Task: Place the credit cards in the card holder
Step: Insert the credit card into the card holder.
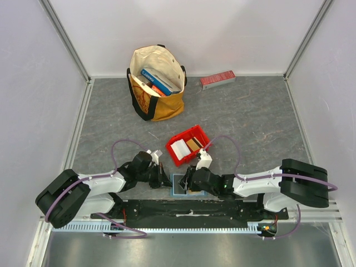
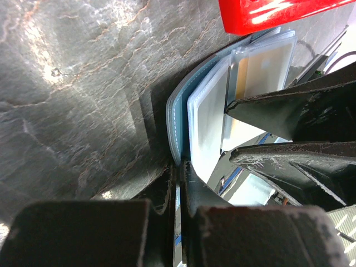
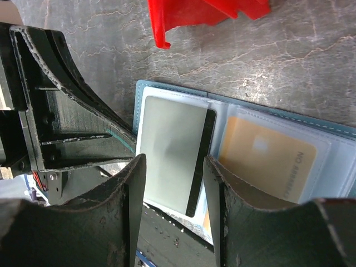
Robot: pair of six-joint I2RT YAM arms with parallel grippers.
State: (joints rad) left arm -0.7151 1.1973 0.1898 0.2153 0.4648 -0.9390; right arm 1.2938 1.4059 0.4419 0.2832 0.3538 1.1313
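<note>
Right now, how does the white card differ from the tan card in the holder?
The white card has a dark stripe along one edge; the tan card shows printed lettering. The white card lies between the fingers of the right end effector; the tan card lies beside them. Both lie in the open teal card holder.

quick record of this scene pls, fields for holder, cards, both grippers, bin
card holder: open on the table, near edge
left gripper: shut on the holder's edge
right gripper: straddles the white card, grip unclear
white card: over the open holder
tan card: inside a clear sleeve
red bin: behind the holder, cards inside
</note>
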